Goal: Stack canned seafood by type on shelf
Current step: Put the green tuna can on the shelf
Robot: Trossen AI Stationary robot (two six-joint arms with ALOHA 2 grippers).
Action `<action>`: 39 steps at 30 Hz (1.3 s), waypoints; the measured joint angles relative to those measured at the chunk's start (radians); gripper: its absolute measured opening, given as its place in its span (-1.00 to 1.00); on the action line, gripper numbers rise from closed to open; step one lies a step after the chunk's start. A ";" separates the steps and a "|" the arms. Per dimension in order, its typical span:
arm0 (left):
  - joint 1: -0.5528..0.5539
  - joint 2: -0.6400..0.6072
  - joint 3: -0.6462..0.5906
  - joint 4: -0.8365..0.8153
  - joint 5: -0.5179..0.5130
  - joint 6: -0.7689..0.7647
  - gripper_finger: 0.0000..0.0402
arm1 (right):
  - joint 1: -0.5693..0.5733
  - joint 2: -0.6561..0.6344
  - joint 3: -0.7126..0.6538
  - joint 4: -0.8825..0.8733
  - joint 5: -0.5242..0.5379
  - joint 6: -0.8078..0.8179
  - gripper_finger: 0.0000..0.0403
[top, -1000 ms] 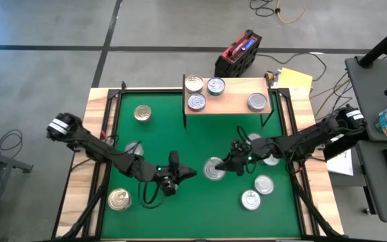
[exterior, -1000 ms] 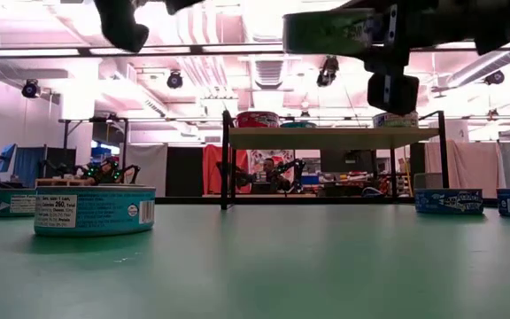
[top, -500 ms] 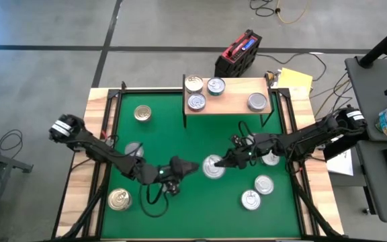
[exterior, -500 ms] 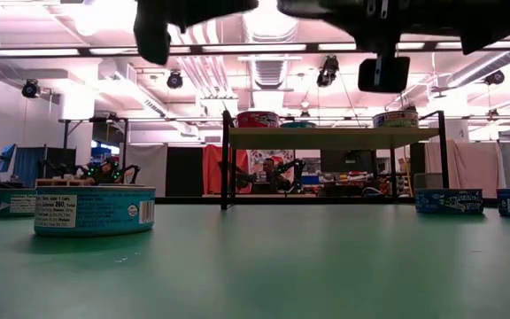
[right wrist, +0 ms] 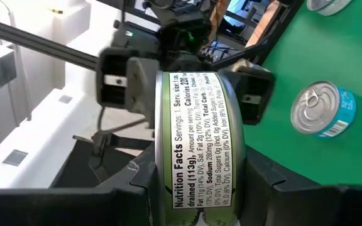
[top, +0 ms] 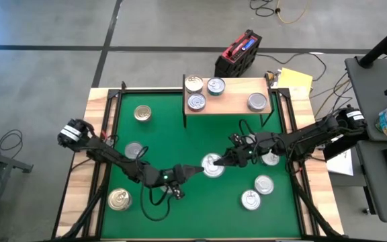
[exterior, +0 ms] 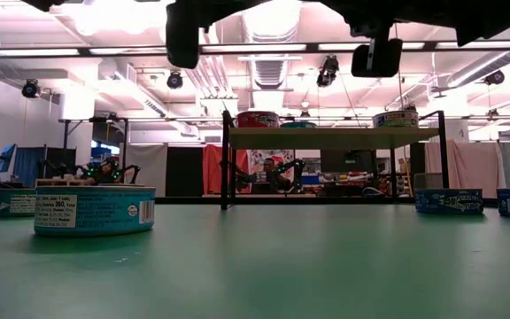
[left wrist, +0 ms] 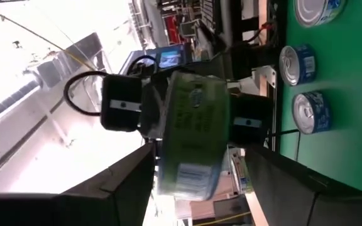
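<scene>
While the right gripper (top: 222, 162) keeps clamping the round silver-topped, green-labelled tin (top: 211, 165) above mid-mat, the left gripper (top: 195, 169) has reached it, its fingers now spread around it, not yet closed.

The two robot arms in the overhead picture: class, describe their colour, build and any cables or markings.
Both arms are black and slender, built of jointed segments. The left arm has a white-marked block near its base and a loose black cable by its hand. The right arm has a similar white-marked base; green lights glow near its hand.
</scene>
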 joint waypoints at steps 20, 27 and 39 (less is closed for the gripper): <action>0.020 0.027 0.060 -0.044 -0.002 -0.004 -0.18 | -0.005 0.000 0.003 -0.021 0.048 0.014 -0.37; 0.023 0.027 0.060 -0.053 -0.005 -0.001 -0.35 | -0.004 0.000 0.002 -0.028 0.053 0.022 -0.30; 0.023 0.020 0.047 -0.038 -0.082 -0.267 -0.35 | -0.005 -0.003 0.002 -0.029 0.050 -0.086 0.46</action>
